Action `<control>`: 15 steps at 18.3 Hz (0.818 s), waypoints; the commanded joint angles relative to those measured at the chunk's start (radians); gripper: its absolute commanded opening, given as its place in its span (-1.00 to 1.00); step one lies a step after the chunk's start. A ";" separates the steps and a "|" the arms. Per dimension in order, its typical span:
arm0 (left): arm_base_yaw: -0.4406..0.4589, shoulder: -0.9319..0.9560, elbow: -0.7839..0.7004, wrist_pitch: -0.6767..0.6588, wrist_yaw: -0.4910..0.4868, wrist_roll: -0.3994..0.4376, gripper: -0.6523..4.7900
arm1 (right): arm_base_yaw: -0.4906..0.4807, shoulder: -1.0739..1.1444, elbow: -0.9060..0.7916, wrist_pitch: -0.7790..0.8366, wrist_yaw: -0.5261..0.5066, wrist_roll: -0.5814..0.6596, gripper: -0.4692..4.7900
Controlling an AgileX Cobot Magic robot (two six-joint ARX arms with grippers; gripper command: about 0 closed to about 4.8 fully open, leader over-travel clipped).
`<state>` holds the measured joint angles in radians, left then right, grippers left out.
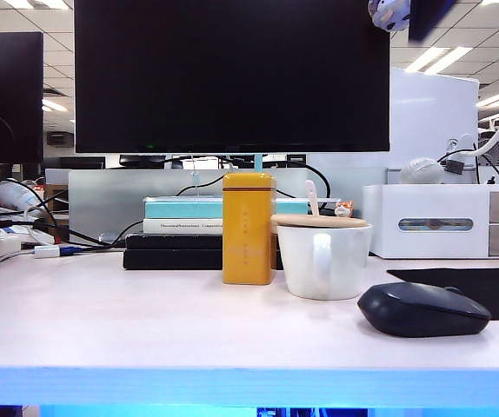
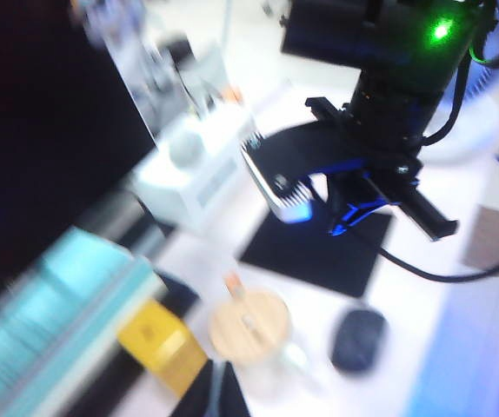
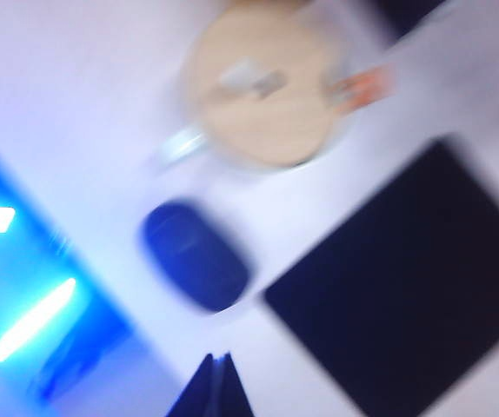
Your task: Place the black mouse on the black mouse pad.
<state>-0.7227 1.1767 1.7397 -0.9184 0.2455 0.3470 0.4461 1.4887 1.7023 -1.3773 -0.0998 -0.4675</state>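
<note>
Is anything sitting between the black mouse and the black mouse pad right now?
Nothing visible does. The black mouse lies on bare table beside the black mouse pad; the white mug stands off to one side. The shut right pincer hangs above them.

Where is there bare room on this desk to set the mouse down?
The mouse pad right of the mouse is bare. The front desk left of the mug is free. Behind, the yellow tin and books crowd it.
</note>
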 commanded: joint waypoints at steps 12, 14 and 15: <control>0.106 0.003 0.000 -0.007 0.116 0.012 -0.78 | 0.052 0.017 -0.482 0.357 -0.008 -0.244 1.00; 0.111 0.003 0.000 -0.008 0.109 0.012 -0.78 | 0.052 0.023 -0.528 0.416 -0.010 -0.251 1.00; 0.111 0.003 0.000 -0.008 0.110 0.012 -0.78 | 0.052 0.031 -0.541 0.433 -0.011 -0.263 1.00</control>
<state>-0.6125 1.1831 1.7374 -0.9390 0.3557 0.3645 0.4976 1.5154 1.1698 -0.9813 -0.1017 -0.7097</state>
